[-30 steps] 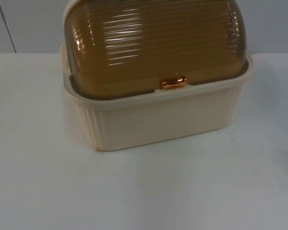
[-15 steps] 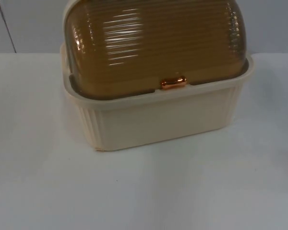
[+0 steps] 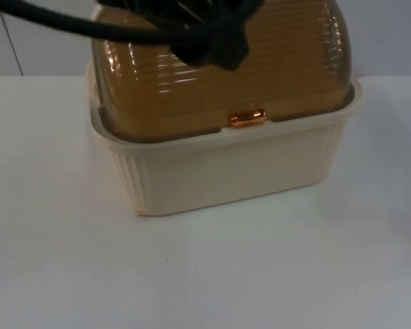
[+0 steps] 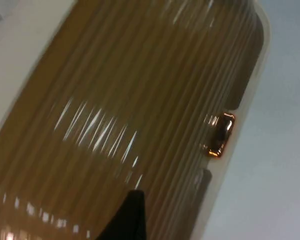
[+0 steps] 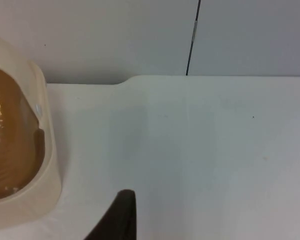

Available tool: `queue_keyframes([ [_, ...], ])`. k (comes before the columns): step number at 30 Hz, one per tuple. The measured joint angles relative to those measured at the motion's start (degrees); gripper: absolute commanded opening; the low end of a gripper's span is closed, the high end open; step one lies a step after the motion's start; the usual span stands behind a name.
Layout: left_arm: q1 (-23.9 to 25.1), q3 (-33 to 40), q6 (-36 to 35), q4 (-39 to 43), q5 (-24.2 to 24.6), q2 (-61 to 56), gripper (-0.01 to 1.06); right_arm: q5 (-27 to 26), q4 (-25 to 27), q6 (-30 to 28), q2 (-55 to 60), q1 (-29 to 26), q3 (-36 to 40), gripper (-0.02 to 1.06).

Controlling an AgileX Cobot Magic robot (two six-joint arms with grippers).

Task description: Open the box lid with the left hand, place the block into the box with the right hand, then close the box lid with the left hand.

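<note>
Your left pincer (image 3: 216,41) hangs over the top of the box's lid (image 3: 219,82) in the top view, its black body dark against the ribbed brown dome; you cannot tell from here whether it is wide or narrow. You see the cream box (image 3: 226,171) standing on the white table (image 3: 260,274), close to the grey wall (image 3: 390,34) behind it. Its lid is shut down onto the rim, and the small copper handle (image 3: 248,118) sits at the lid's front edge, just above the box's front wall.

From the left wrist view you look straight onto the ribbed lid (image 4: 130,110) at close range. One black fingertip (image 4: 127,220) stands over the ribs, apart from the handle (image 4: 220,135), which lies at the lid's edge beside the cream rim (image 4: 240,130).

From the right wrist view you see the right pincer's single black fingertip (image 5: 117,217) above bare table (image 5: 215,160), with one end of the box (image 5: 40,150) near it and a slice of brown lid (image 5: 10,150) inside the rim. You cannot tell how wide this pincer stands.
</note>
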Motion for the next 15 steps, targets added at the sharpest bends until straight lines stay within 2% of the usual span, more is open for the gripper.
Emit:
queue_keyframes([
  [4, -8.0, -1.1, -0.7, 18.8, -0.2, 5.4, 1.03, 0.0, 0.0, -0.3, 0.0, 0.0, 0.0, 1.05],
  [5, -8.0, -1.1, -0.7, 18.8, -0.2, 5.4, 1.03, 0.0, 0.0, -0.3, 0.0, 0.0, 0.0, 1.05],
  [6, -10.0, -1.1, -1.3, 23.6, -0.2, 6.5, 1.03, 0.0, -0.4, -0.4, 0.0, 0.0, 0.0, 1.05],
  [9, -14.6, -1.1, -7.2, 38.0, -0.5, 10.0, 1.03, 0.0, -1.6, -0.5, 0.0, 0.0, 0.0, 1.05],
  [10, -14.6, -1.1, -7.2, 38.0, -0.5, 10.0, 1.03, 0.0, -1.6, -0.5, 0.0, 0.0, 0.0, 1.05],
  [15, -17.0, -0.3, -25.8, 60.1, -2.9, 15.1, 1.03, 0.0, -2.8, -0.5, 0.0, 0.0, 0.0, 1.05],
])
